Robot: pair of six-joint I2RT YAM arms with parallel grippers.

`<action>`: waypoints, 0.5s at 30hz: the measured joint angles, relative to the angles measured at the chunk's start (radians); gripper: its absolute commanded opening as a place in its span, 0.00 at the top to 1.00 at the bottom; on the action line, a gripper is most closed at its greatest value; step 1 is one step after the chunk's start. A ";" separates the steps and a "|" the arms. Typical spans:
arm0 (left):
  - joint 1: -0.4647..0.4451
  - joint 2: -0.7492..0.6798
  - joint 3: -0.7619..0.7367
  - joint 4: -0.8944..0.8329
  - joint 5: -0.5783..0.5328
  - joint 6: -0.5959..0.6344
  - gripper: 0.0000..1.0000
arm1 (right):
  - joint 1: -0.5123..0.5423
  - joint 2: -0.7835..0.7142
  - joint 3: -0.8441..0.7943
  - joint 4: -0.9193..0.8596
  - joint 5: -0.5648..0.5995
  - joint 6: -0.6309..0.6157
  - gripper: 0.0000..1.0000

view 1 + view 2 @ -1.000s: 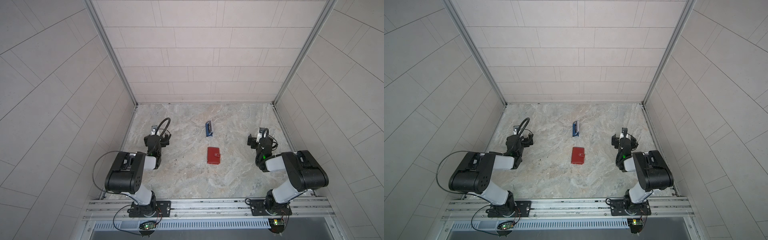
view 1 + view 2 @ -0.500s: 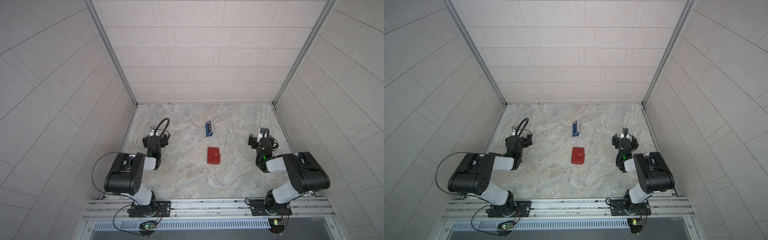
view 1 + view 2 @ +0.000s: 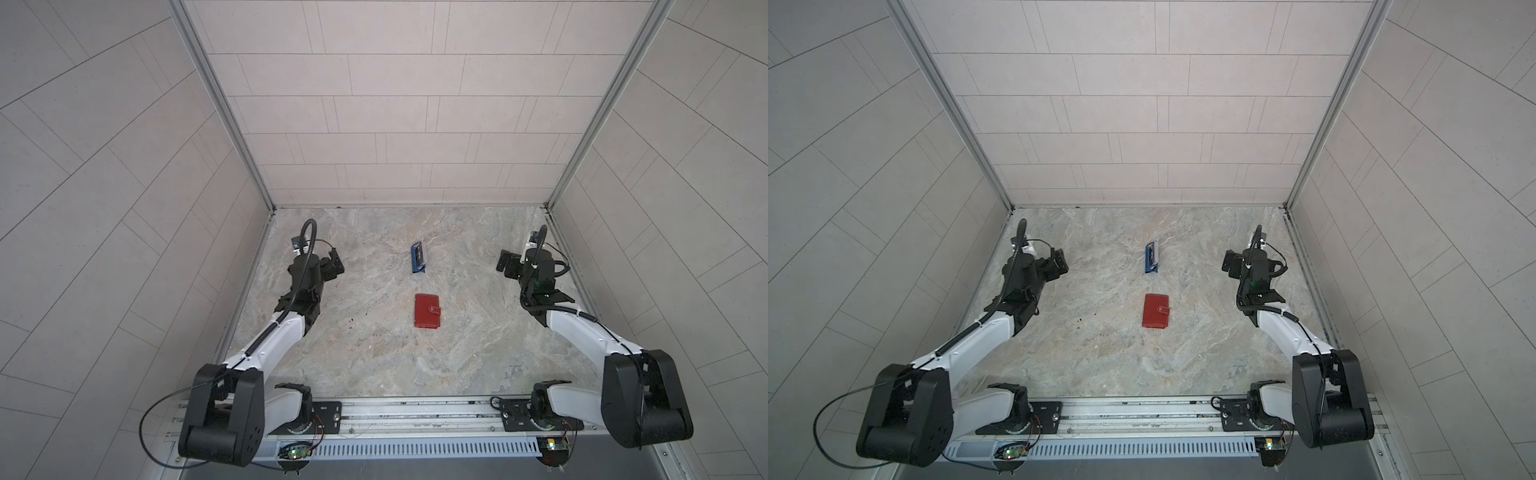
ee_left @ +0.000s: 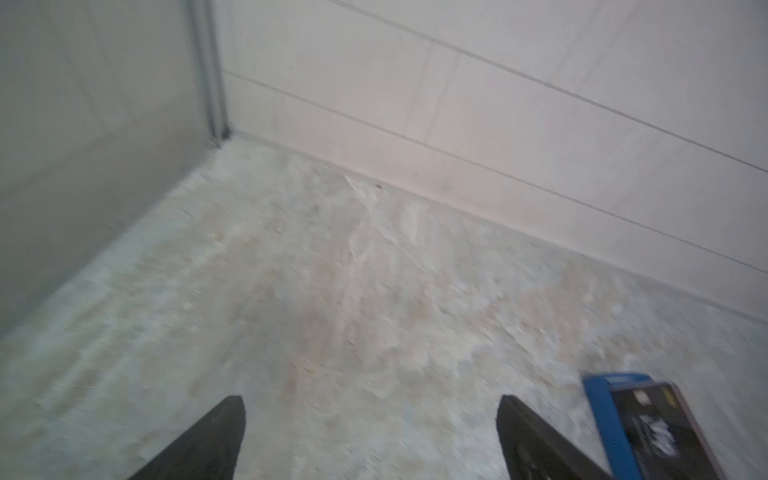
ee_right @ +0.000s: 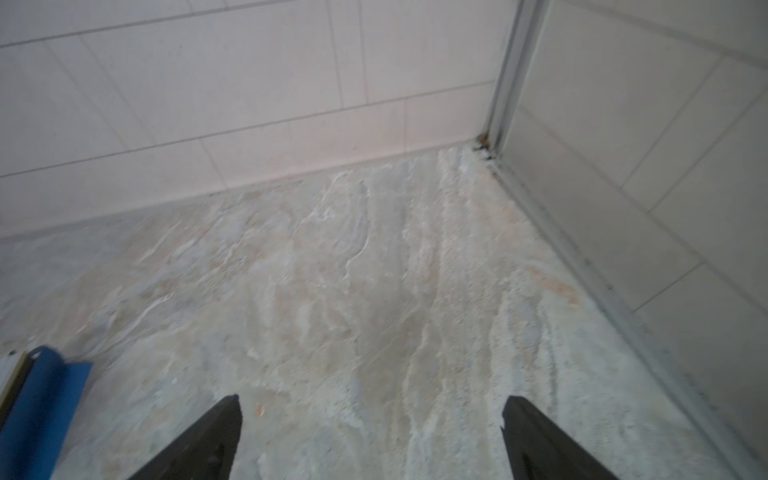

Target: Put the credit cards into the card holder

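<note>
The red card holder lies shut on the marble table, its snap tab fastened. Behind it, the credit cards stand on edge in a small blue stand. In the left wrist view a black card faces me from that stand. My left gripper hovers open at the table's left, far from both. My right gripper hovers open at the right, also empty.
The small blue stand sits mid-table toward the back. Tiled walls enclose the table on the left, back and right, with metal corner posts. A few dark specks lie left of the card holder.
Both arms have stretched out over the table and their grippers have shifted slightly toward the back wall. Both stay open. The card holder and the stand have not moved.
</note>
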 measured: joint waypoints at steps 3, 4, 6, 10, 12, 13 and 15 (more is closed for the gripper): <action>-0.114 0.098 0.069 -0.105 0.125 -0.063 0.10 | 0.063 0.039 0.017 -0.085 -0.103 0.031 0.09; -0.141 0.127 0.086 -0.129 0.160 -0.076 0.13 | 0.089 0.051 0.017 -0.106 -0.135 0.035 0.12; -0.205 0.203 0.126 -0.174 0.246 -0.109 0.21 | 0.146 0.081 0.017 -0.148 -0.204 0.046 0.22; -0.304 0.337 0.185 -0.201 0.366 -0.164 0.28 | 0.241 0.140 0.024 -0.203 -0.318 0.051 0.36; -0.341 0.386 0.195 -0.197 0.406 -0.192 0.32 | 0.286 0.169 0.033 -0.229 -0.362 0.047 0.41; -0.355 0.402 0.195 -0.192 0.421 -0.206 0.33 | 0.304 0.180 0.037 -0.234 -0.378 0.047 0.45; -0.376 0.432 0.195 -0.181 0.455 -0.233 0.34 | 0.340 0.201 0.047 -0.240 -0.409 0.048 0.54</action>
